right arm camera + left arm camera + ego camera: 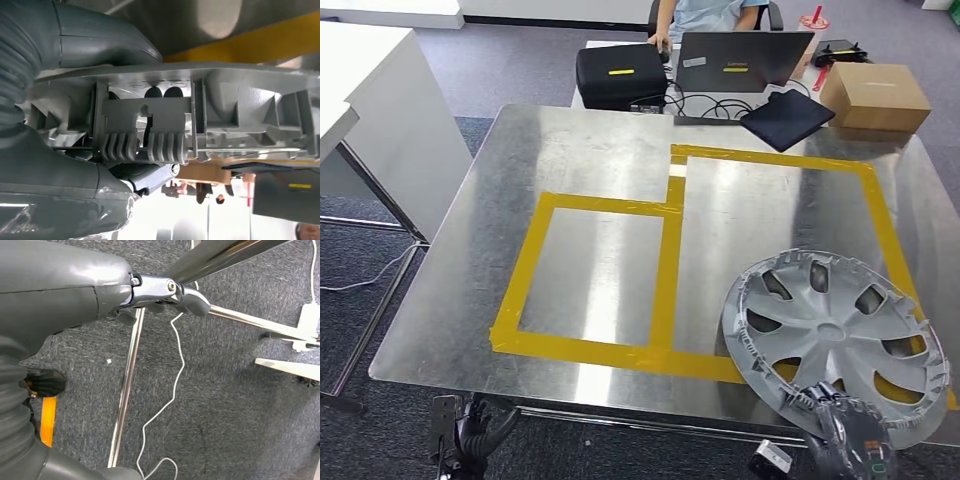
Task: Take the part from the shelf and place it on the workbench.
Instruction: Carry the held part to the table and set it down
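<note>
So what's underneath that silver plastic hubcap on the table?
Under the silver plastic hubcap: shiny metal workbench and yellow tape, glimpsed through its openings. The right hand grips its near rim; the rest beneath is covered.

Silver multi-spoke hubcap (835,335), face up, tilted slightly, at the table's (569,160) near right corner, overlapping the yellow tape (663,270), rim overhanging the near edge.

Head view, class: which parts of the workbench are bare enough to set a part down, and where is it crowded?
Bare: the left yellow-taped rectangle and the larger taped area's far half. Crowded: the near right corner, where the right hand holds the wheel cover.
</note>
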Action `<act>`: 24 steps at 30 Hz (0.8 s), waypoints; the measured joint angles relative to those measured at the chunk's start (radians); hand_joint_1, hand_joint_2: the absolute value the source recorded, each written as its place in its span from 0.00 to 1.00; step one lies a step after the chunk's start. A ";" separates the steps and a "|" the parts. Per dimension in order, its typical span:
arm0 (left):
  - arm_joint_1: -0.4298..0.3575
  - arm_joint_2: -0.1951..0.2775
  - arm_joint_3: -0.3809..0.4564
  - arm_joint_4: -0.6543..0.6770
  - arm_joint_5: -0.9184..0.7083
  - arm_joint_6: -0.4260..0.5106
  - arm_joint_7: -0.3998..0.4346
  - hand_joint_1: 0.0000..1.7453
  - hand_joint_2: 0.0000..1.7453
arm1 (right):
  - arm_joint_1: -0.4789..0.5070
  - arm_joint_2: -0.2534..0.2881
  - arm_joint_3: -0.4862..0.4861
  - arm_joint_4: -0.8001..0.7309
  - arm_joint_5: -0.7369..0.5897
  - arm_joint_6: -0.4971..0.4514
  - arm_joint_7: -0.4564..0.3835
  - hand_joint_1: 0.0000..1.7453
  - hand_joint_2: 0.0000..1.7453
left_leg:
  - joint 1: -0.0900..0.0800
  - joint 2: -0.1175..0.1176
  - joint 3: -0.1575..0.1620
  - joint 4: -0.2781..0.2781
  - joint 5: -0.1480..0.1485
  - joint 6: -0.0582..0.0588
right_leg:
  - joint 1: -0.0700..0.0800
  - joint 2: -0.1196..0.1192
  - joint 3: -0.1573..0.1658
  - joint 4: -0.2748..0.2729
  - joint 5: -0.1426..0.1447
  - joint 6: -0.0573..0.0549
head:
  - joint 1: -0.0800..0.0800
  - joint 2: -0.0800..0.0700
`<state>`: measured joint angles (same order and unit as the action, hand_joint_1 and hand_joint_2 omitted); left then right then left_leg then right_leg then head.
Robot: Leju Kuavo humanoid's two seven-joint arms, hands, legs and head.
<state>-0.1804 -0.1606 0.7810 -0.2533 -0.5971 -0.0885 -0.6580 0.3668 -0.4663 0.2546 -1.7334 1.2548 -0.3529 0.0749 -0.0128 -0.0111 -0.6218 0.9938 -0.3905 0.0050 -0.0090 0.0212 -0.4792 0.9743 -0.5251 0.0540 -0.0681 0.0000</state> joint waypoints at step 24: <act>-0.010 -0.004 -0.027 0.000 -0.026 -0.010 0.022 0.00 1.00 | -0.180 0.032 -0.500 0.370 -0.062 0.127 -0.328 1.00 1.00 | 0.000 0.000 0.004 0.000 0.001 0.001 | 0.000 -0.001 0.004 0.000 0.002 0.003 | 0.000 0.000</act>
<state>-0.1908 -0.1643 0.7536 -0.2534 -0.6235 -0.0980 -0.6362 0.1863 -0.4342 -0.2458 -1.3631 1.1931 -0.2260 -0.2532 -0.0129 -0.0113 -0.6181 0.9938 -0.3894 0.0064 -0.0092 0.0204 -0.4752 0.9739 -0.5235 0.0566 -0.0681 0.0000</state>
